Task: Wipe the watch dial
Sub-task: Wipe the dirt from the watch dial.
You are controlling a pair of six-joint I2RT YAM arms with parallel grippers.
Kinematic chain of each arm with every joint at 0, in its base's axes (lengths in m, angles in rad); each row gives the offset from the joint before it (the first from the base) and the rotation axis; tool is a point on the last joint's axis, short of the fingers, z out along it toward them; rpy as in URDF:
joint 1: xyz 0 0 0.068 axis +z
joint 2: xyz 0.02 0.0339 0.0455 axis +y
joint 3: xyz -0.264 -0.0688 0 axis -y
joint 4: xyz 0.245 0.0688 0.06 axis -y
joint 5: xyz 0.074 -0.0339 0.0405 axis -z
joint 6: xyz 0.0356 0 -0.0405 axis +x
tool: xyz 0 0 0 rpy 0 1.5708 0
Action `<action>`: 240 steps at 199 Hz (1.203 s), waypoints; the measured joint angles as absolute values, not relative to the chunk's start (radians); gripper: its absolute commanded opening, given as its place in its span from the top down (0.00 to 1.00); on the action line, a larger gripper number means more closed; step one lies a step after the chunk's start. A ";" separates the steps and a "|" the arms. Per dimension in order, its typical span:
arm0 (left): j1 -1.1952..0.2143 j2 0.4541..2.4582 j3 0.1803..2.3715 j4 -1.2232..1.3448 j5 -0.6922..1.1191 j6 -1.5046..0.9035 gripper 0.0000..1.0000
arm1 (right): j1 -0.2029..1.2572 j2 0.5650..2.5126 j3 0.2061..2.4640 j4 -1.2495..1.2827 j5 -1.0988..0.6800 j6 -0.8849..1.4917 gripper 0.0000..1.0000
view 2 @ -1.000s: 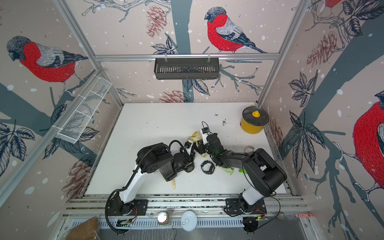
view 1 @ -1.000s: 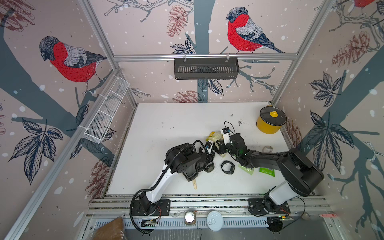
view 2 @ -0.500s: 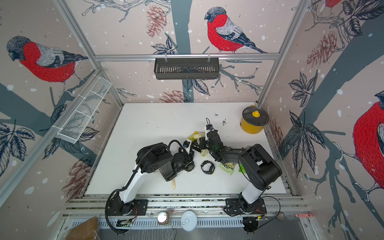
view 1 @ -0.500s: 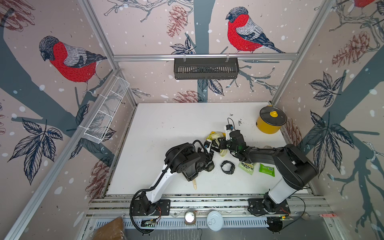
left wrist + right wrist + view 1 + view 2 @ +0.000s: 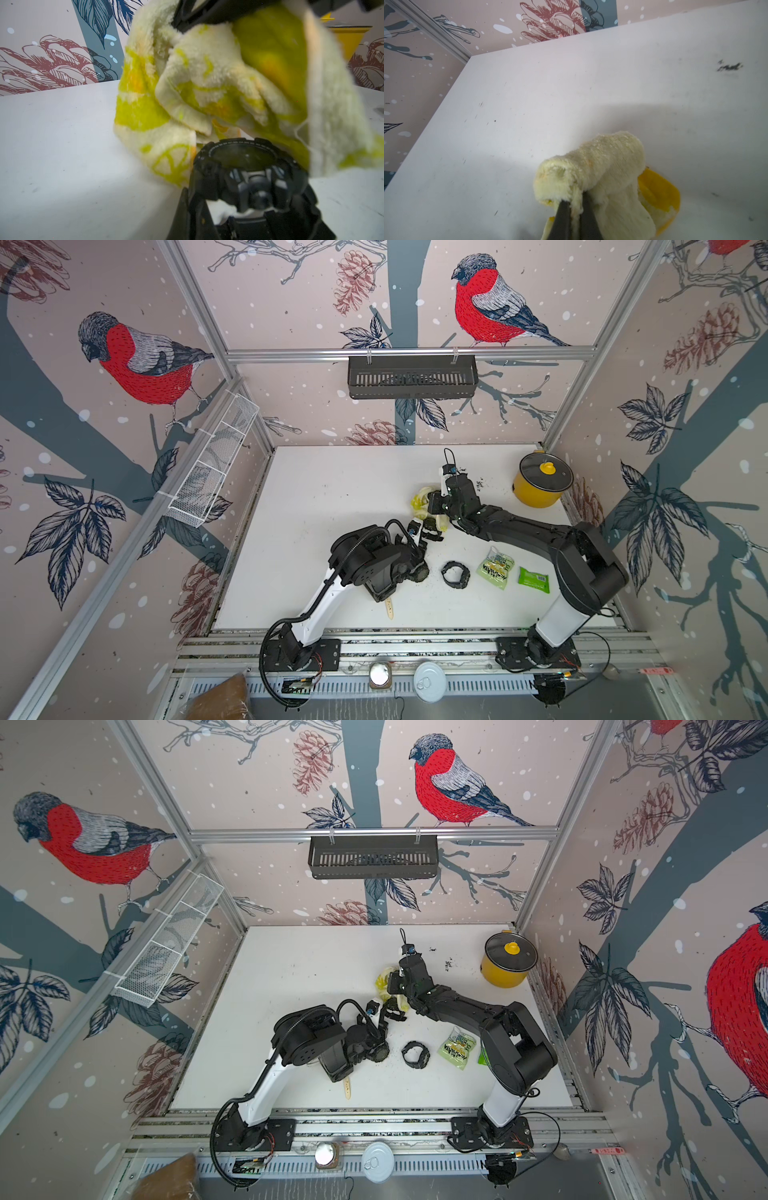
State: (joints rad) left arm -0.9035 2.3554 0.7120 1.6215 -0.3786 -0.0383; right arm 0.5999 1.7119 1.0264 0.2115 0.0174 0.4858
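Left arm: folded low over the middle of the table (image 5: 332, 489), base at the front edge, wrist reaching toward the back edge. Left gripper (image 5: 424, 540) is clamped on the strap of the black watch (image 5: 245, 172), which is held off the table near its centre, with the case out beyond the fingertips. The strap seems to run in line with the gripper, roughly front to back. The dial (image 5: 243, 154) faces up, tilted toward the back edge.

Cloth (image 5: 207, 83), fluffy, yellow and white, hangs just beyond the dial on the back-edge side. Its lower folds are at the case's far rim and one flap overlaps the case's side. Cannot tell if it touches the glass, which is mostly uncovered.

Right gripper (image 5: 575, 216): jaws pinched tight on a top fold of the cloth, the rest dangling below. The right arm stretches from the front right corner, forearm low, wrist above and behind the watch.

Judgement: the right arm is the mover. The wipe turns on drawing the cloth down and toward the front edge across the dial while the left holds steady.

Second watch (image 5: 456, 573) lies loose nearer the front edge, apart.
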 measured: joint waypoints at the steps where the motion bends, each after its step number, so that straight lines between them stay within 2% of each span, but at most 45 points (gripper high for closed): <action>1: -0.904 2.355 0.712 1.621 -0.379 -0.039 1.00 | 0.600 1.715 1.029 0.211 0.017 0.484 0.96; 36: -0.904 2.357 0.712 1.622 -0.382 -0.044 1.00 | 0.615 1.838 1.093 0.207 -0.008 0.455 0.96; 69: -0.903 2.358 0.708 1.623 -0.373 -0.043 1.00 | 0.675 1.850 1.007 0.245 0.036 0.454 0.96; 105: -0.902 2.358 0.707 1.624 -0.350 -0.050 1.00 | 0.689 1.711 0.827 0.337 0.096 0.473 0.96; 157: -0.901 2.357 0.708 1.624 -0.348 -0.055 1.00 | 0.710 1.478 0.627 0.345 0.104 0.502 0.95; 184: -0.901 2.358 0.710 1.623 -0.355 -0.056 1.00 | 0.688 1.483 0.678 0.332 0.100 0.492 0.95; 211: -0.901 2.359 0.710 1.623 -0.360 -0.056 1.00 | 0.675 1.577 0.812 0.344 0.098 0.467 0.95; 240: -0.901 2.358 0.712 1.623 -0.364 -0.056 1.00 | 0.677 1.651 0.822 0.384 0.090 0.496 0.95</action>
